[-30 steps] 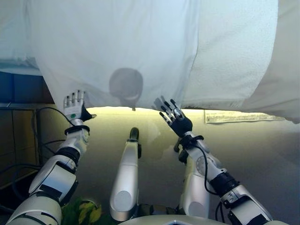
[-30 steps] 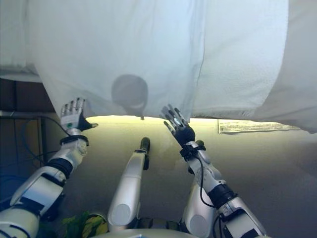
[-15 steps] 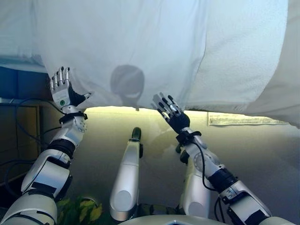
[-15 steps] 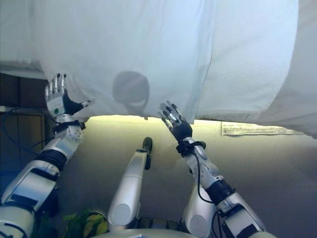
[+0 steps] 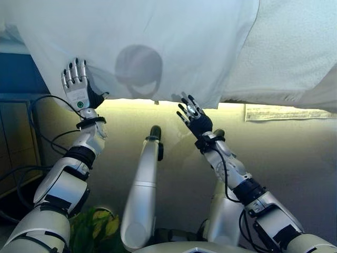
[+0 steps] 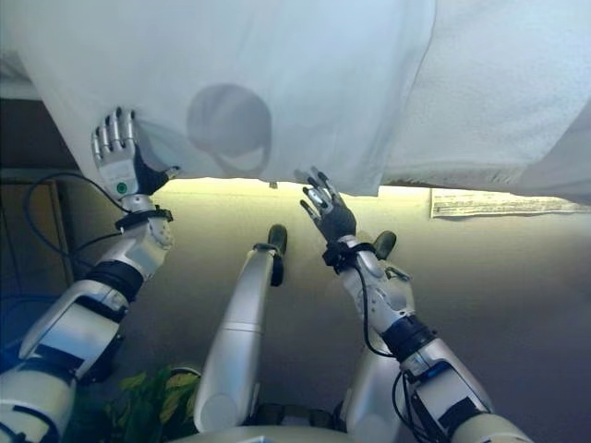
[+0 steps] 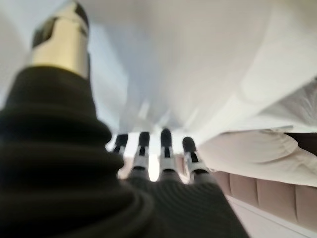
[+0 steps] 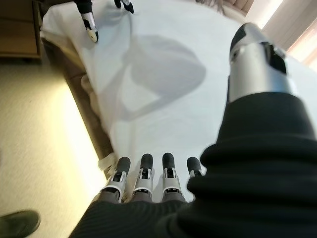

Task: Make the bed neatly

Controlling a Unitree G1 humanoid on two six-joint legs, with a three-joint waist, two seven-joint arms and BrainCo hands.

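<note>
A white sheet [image 5: 158, 42] hangs over the bed's near edge, its lower hem behind my left hand and right fingertips. My left hand [image 5: 78, 90] is open with its fingers straight up, overlapping the sheet's lower left corner; I cannot tell if it touches. In the left wrist view its fingertips [image 7: 166, 141] point at the sheet [image 7: 198, 59]. My right hand [image 5: 193, 118] is open with spread fingers, its fingertips overlapping the hem near the middle. The right wrist view shows its straight fingers [image 8: 143, 171] in front of the sheet [image 8: 163, 89]. Neither hand holds anything.
A thicker textured white blanket [image 5: 289, 47] covers the bed to the right. A white tag [image 5: 287, 112] shows on the bed's side below it. Dark wooden furniture [image 5: 13, 142] stands at the left. A green potted plant stands on the beige floor [image 5: 295, 158].
My left hand has moved a little and still overlaps the sheet's left corner. My right hand has moved down a little. The whole view has also shifted.
</note>
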